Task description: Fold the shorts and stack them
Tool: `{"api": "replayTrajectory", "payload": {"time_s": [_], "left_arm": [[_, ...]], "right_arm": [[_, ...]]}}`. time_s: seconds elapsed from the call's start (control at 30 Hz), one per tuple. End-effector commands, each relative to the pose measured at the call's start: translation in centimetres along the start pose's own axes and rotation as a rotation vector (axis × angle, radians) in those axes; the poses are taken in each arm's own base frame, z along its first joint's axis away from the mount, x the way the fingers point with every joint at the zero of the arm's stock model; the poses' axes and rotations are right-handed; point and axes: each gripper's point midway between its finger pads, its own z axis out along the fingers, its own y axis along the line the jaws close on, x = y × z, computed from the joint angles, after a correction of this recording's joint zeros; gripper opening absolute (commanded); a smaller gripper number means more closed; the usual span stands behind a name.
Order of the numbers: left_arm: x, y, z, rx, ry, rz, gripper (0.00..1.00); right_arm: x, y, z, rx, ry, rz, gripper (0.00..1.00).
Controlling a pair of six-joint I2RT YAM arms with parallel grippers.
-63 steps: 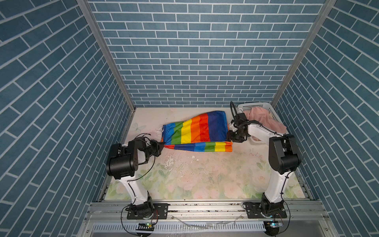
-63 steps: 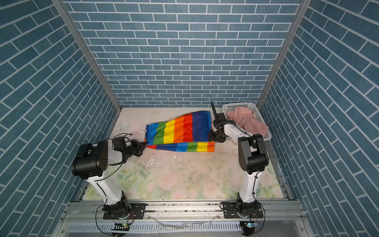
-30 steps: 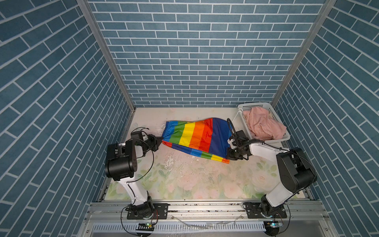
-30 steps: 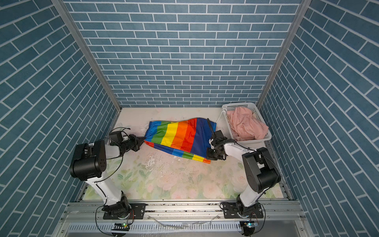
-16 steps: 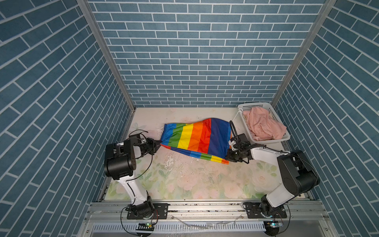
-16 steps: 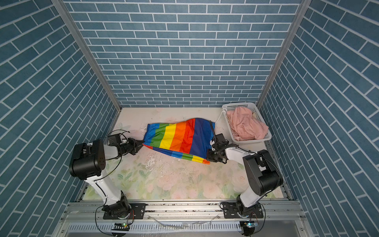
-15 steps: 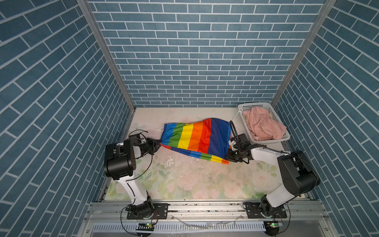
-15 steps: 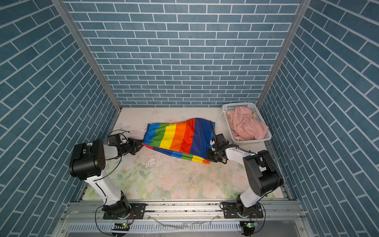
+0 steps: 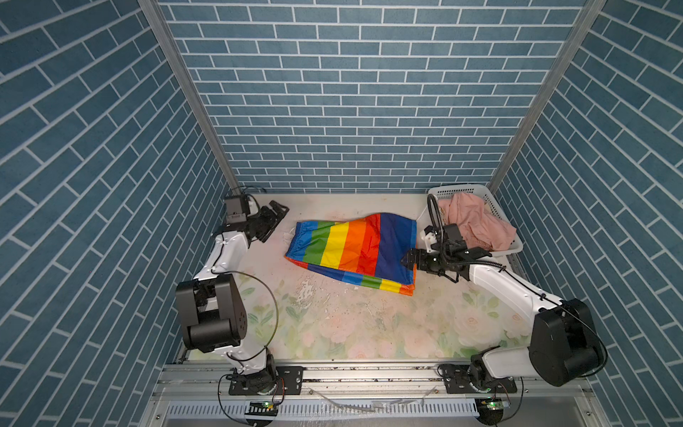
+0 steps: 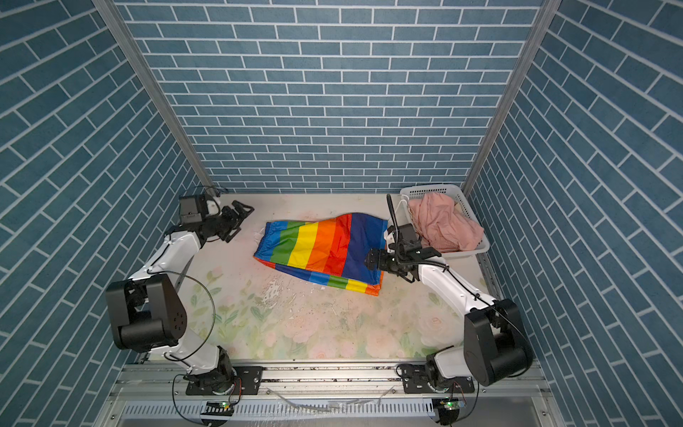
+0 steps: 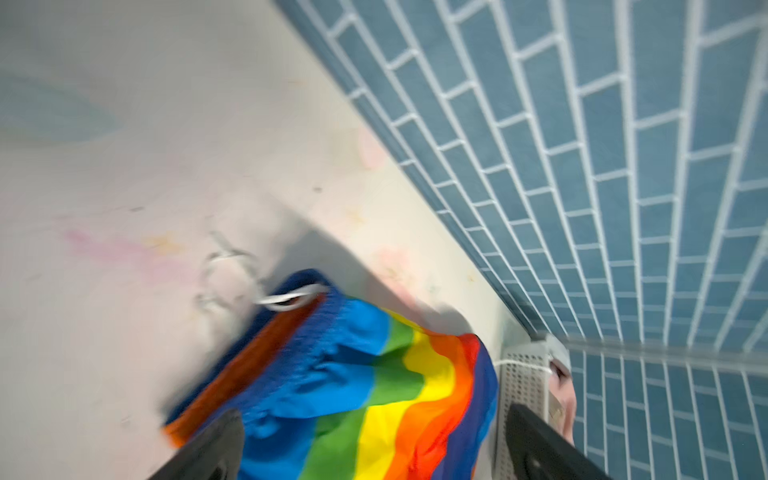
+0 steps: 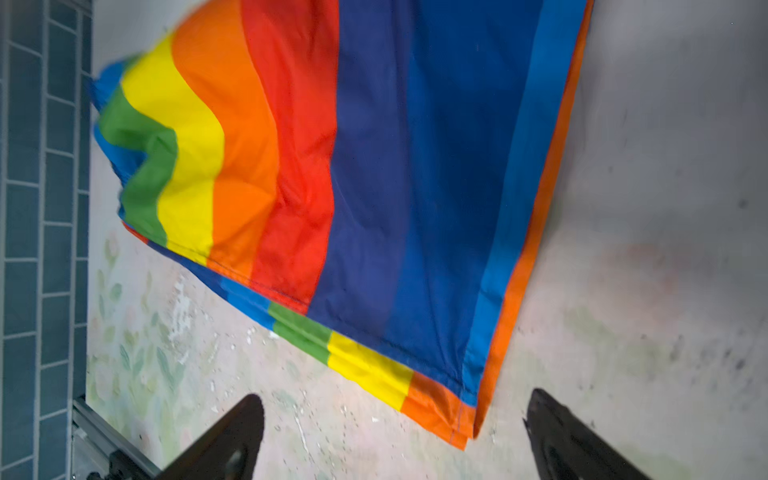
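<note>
- The left gripper had released the rainbow shorts and pulled clear, its jaws spread wide and empty.
- The right gripper, its jaws likewise spread, hung at their hem.
- The shorts lay folded on the table.

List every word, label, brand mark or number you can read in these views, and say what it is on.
None: no readable text in any view.
rainbow-striped shorts: colour stripes only, no print or tag showing.
pink shorts: plain, no label visible.
white basket: perforated plastic, no marking seen.
table: a faded floral pattern, no writing.
</note>
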Motion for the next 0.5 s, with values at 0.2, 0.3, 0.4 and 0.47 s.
{"api": "replayTrajectory", "payload": {"time_s": [0.2,0.3,0.4,0.47], "left_arm": [[9.5,-3.8,11.8,0.049,0.336,0.026,1.00],[8.0,-1.3,12.2,-0.003,0.320,0.030,1.00],[6.1,1.6,12.6,-0.051,0.291,0.014,1.00],[5.4,3.8,13.1,-0.078,0.285,-0.002,1.00]], "right_arm": [[-7.2,4.1,8.0,-0.205,-0.025,0.110,0.99],[-6.6,3.4,10.4,-0.206,0.009,0.133,0.99],[-5.2,2.0,11.9,-0.169,0.057,0.125,0.99],[-3.9,0.8,12.7,-0.132,0.093,0.119,0.99]]}}
